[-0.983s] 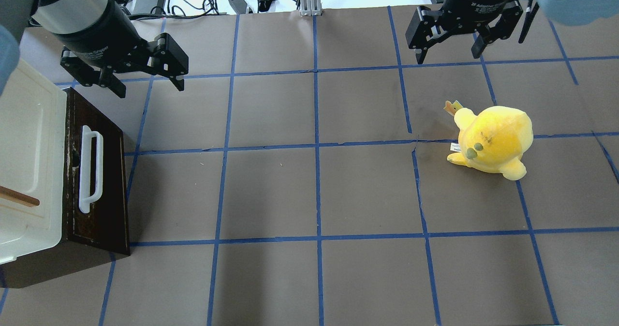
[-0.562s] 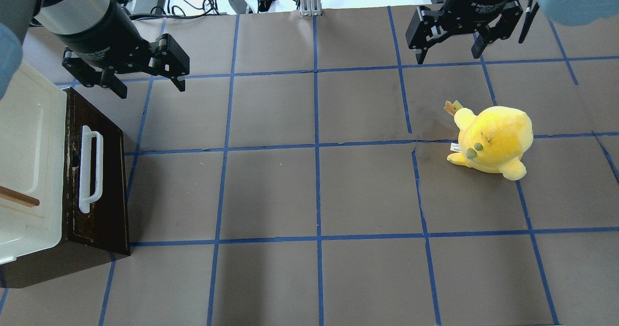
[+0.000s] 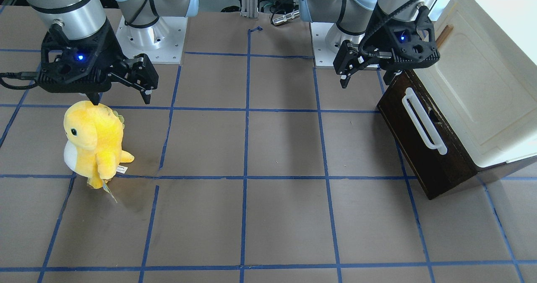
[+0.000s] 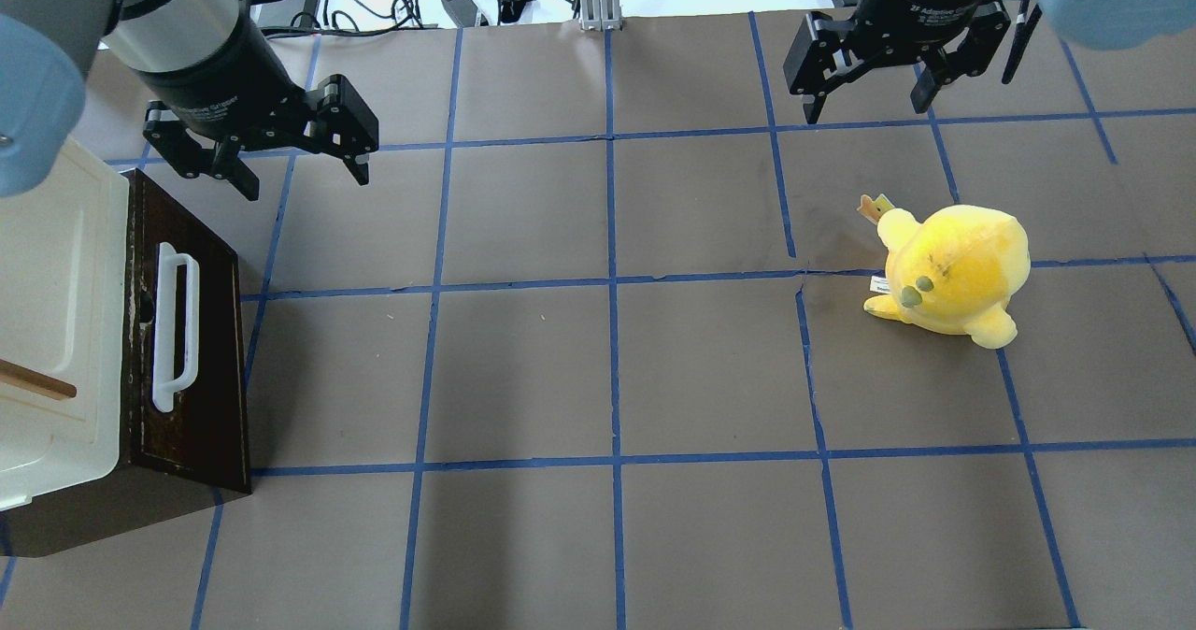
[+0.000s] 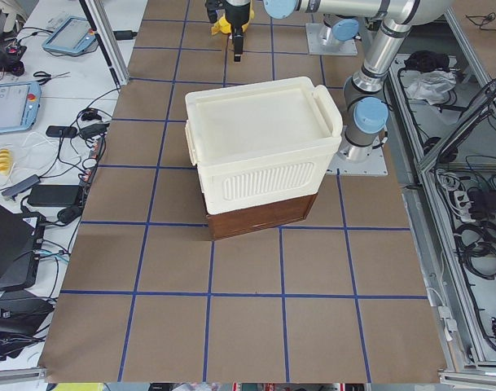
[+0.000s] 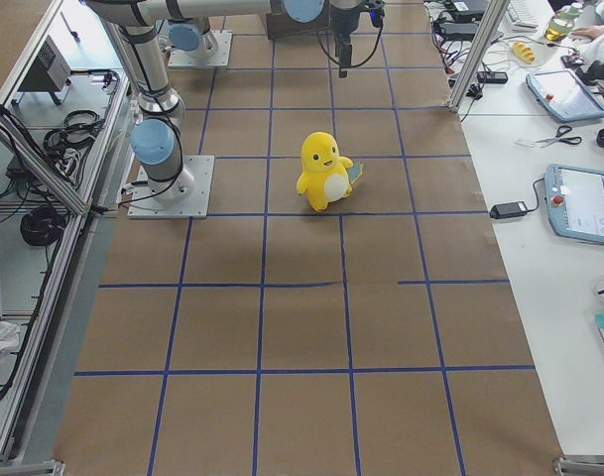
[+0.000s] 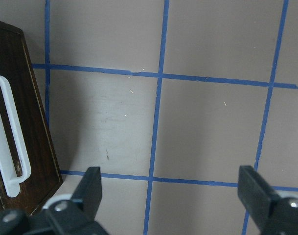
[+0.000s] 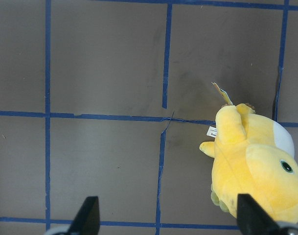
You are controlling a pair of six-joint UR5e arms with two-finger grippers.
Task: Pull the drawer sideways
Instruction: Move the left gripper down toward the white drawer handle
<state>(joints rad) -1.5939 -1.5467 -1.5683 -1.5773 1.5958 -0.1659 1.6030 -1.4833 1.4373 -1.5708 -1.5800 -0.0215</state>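
Hovering left hand (image 4: 306, 184) near drawer (image 4: 220, 359), apart

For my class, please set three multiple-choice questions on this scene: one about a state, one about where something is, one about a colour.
1. How do the jaws of the left gripper stand?
A. Shut on a cup. B. Shut, empty. C. Open, holding nothing.

2. Where on the table does the yellow plush toy stand?
A. On the side of the right gripper. B. Dead centre. C. On the left gripper's side.

3. What colour is the bar handle on the drawer?
A. Brown. B. White. C. Blue.

Answers:
1 C: the left wrist view shows the jaws wide apart with only table between them.
2 A: in the overhead view the toy stands in the right gripper's half.
3 B: the bar is white against the dark brown drawer front.
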